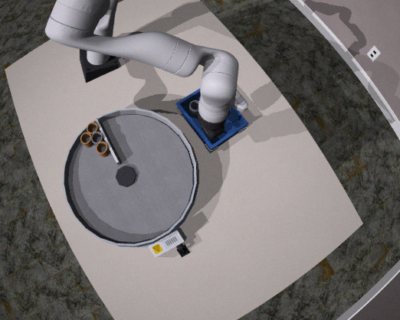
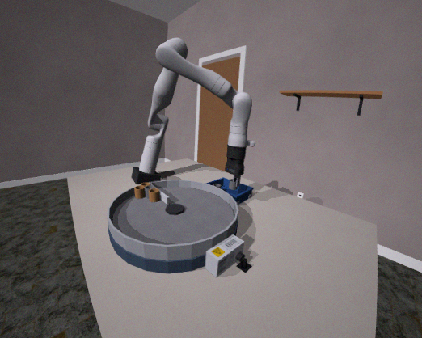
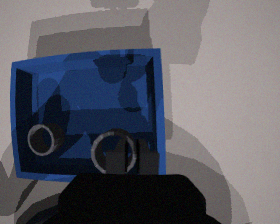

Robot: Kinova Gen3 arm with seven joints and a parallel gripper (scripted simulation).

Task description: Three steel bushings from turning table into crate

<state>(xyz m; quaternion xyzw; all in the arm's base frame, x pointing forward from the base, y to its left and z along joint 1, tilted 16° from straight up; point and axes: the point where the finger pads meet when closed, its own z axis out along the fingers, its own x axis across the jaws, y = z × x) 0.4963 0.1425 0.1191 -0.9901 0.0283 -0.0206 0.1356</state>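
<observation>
A blue crate (image 3: 163, 110) sits on the pale worktop (image 3: 251, 100). Inside, one steel bushing (image 3: 31, 141) stands near a corner; the tool (image 3: 132, 150) grips another bushing's wall (image 3: 94, 150).

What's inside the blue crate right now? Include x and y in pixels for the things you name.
Blue crate (image 1: 229, 138) (image 2: 245, 195) (image 3: 162, 100): one steel bushing (image 1: 192, 105) (image 3: 30, 139) on the left in the wrist view; a second (image 2: 232, 184) (image 3: 94, 152) gripped by the fingers (image 2: 236, 186). Gripper body hides part of the near edge.
</observation>
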